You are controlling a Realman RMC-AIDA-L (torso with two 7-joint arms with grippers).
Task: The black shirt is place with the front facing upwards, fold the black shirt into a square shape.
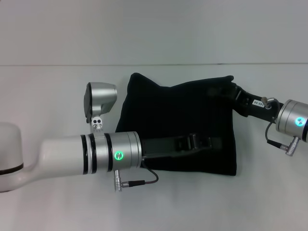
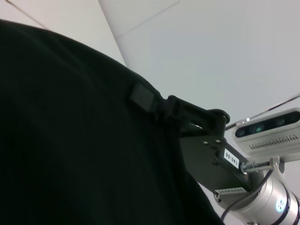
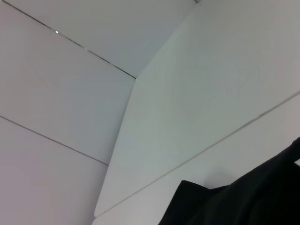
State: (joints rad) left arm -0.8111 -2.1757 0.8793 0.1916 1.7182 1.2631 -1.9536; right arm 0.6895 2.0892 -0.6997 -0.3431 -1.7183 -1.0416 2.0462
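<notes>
Bare table [image 1: 48, 96] all around black shirt [image 1: 178, 110].

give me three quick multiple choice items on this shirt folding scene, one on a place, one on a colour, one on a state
1. Where is the right gripper?
A. at the shirt's far right corner
B. parked off the table
C. under the left arm

2. What colour is the light on the left arm's wrist?
A. red
B. green
C. blue

3. How does the black shirt lie?
A. spread flat with sleeves out
B. hanging off the table edge
C. folded into a rough square

Answers:
1 A, the head view shows it at the shirt's far right corner, while the left gripper reaches over the shirt's near part.
2 B, the left wrist light glows green.
3 C, the shirt is a compact block on the white table, with no sleeves or lettering showing.
</notes>
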